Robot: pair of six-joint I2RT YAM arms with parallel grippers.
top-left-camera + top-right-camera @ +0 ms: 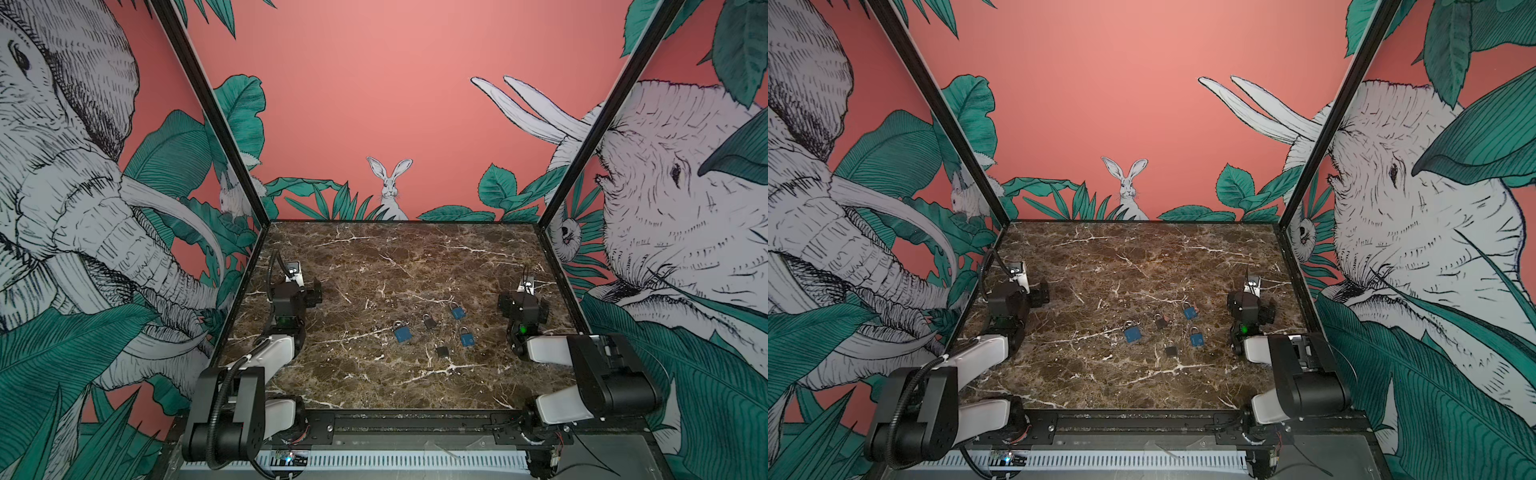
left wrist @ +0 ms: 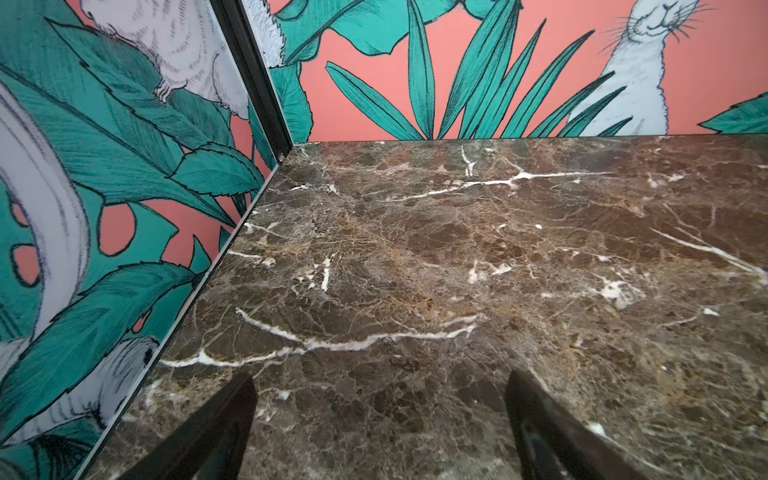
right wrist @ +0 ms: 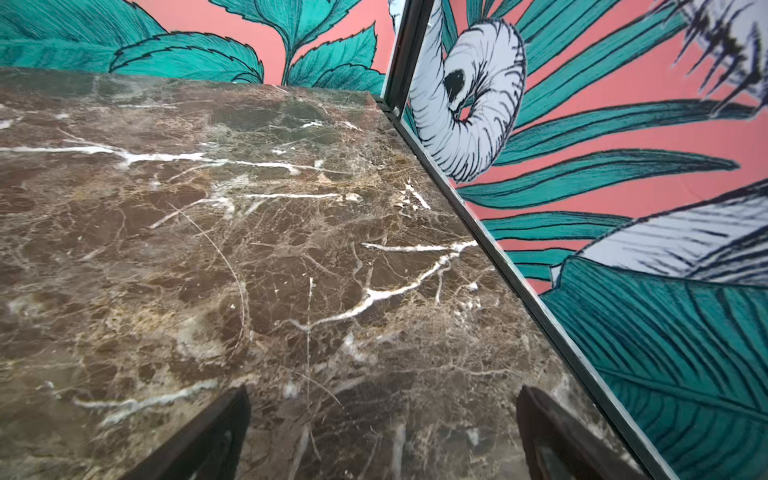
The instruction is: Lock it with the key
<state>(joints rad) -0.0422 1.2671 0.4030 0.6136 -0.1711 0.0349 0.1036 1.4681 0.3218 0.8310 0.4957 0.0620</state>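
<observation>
Several small padlocks lie in a loose cluster right of the table's middle in both top views. Three are blue (image 1: 402,333) (image 1: 457,311) (image 1: 467,338), two are dark (image 1: 430,321) (image 1: 441,350). All are too small to show whether the shackles are closed. I cannot make out a key. My left gripper (image 2: 380,380) is open over bare marble near the left wall, far from the locks. My right gripper (image 3: 384,392) is open over bare marble by the right wall, also empty. No padlock appears in either wrist view.
The brown marble table (image 1: 374,257) is boxed in by printed jungle walls on the left, back and right. The left arm's wrist (image 1: 291,297) sits at the left edge, the right arm's wrist (image 1: 523,305) at the right edge. A black rail (image 1: 415,419) runs along the front.
</observation>
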